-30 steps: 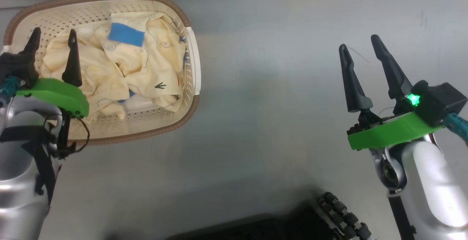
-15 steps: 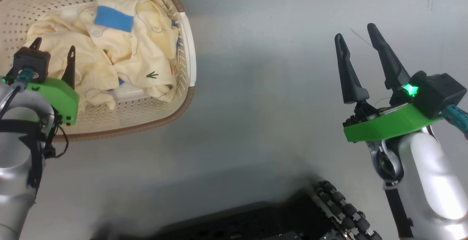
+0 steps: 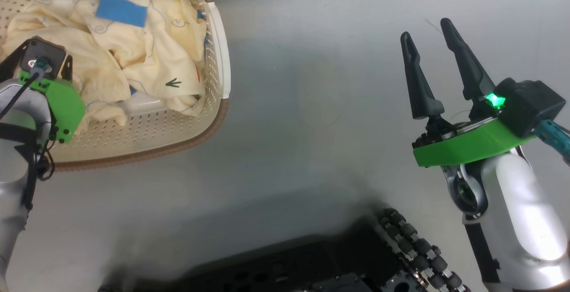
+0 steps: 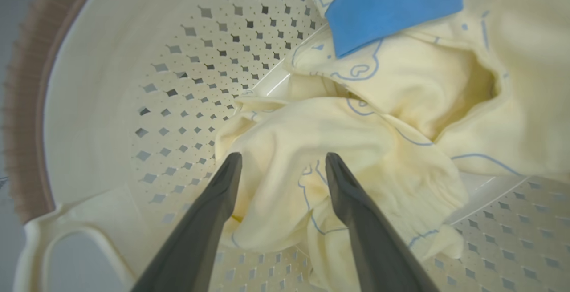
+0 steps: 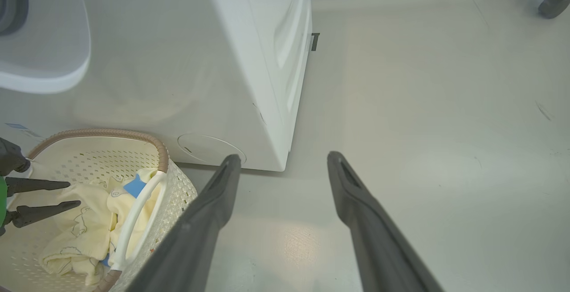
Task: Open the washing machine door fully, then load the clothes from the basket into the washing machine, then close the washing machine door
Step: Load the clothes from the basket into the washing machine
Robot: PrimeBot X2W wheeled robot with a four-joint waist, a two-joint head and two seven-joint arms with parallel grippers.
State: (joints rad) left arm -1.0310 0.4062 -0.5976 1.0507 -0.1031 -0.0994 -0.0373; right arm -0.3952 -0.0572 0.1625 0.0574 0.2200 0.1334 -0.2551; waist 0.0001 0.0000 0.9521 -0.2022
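Note:
The cream perforated basket [image 3: 147, 127] with a brown rim sits on the floor at the upper left of the head view. The pale yellow clothes [image 3: 147, 56] with a blue patch lie inside it. My left gripper [image 4: 282, 160] points down into the basket, open, its fingertips just above a cream fold [image 4: 285, 131] with nothing between them. It also shows from the side in the right wrist view [image 5: 42, 198]. My right gripper [image 3: 427, 36] stands open over bare floor, far right of the basket. The white washing machine [image 5: 200, 60] stands behind the basket. A rounded white shape [image 5: 49, 51] juts from its front; I cannot tell if it is the door.
My dark base with its roller wheels [image 3: 414, 252] lies along the bottom of the head view. Grey floor [image 3: 311, 105] spreads between the basket and my right arm. A caster wheel [image 5: 550, 2] stands far off at the back right.
The head camera has tilted, sliding the basket up and left in the picture. My left gripper has tipped from pointing forward to pointing down into the basket, close over the clothes. Both grippers stayed open.

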